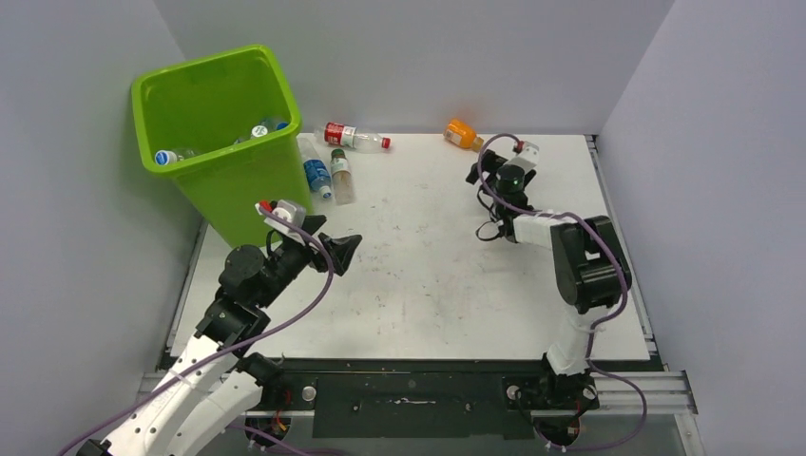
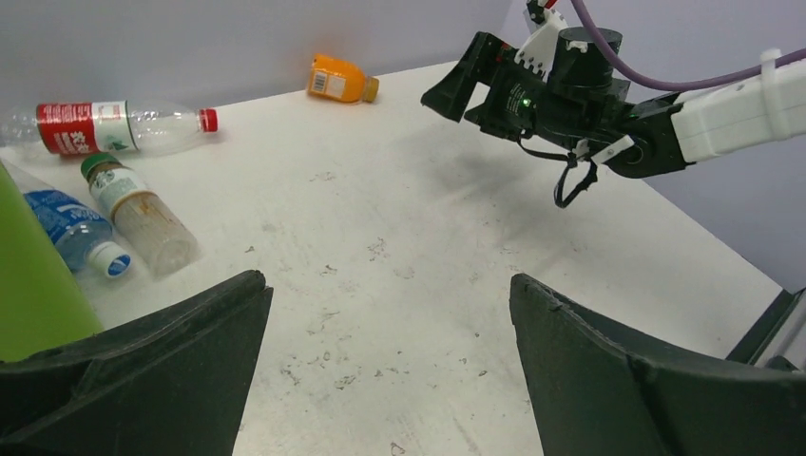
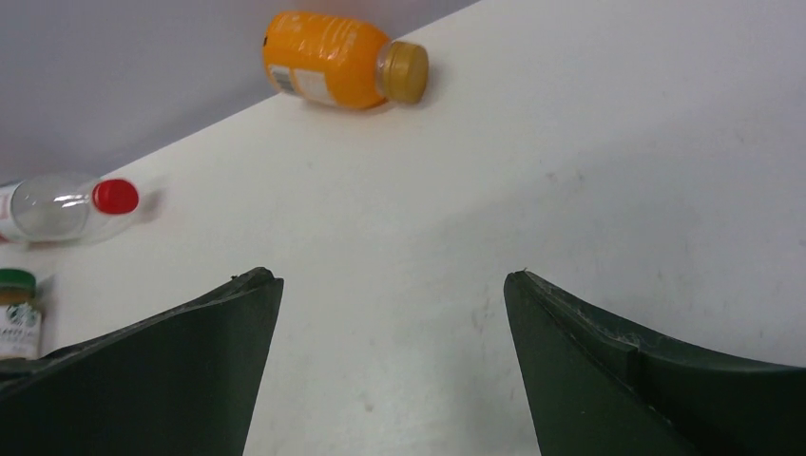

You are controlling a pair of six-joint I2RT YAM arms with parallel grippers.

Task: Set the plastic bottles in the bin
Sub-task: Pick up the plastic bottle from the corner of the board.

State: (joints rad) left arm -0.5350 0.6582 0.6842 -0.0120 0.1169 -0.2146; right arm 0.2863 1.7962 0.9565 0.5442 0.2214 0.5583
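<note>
The lime-green bin (image 1: 242, 190) stands at the table's far left with a few plastic bottles (image 1: 166, 157) inside it. Right of the bin lie a clear red-label bottle (image 1: 352, 136) (image 2: 95, 126), a blue-label bottle (image 1: 316, 176) (image 2: 71, 228) and a green-capped bottle (image 1: 340, 178) (image 2: 138, 214). An orange bottle (image 1: 463, 134) (image 3: 333, 59) lies at the far edge. My left gripper (image 1: 346, 252) (image 2: 390, 285) hangs open and empty just right of the bin's near corner. My right gripper (image 1: 483, 168) (image 3: 392, 277) is open and empty, a short way nearer than the orange bottle.
Grey walls close the table at the back and both sides. The right arm's purple cable (image 1: 494, 204) loops over the table near its wrist. The bin's wall (image 2: 28, 285) fills the left edge of the left wrist view.
</note>
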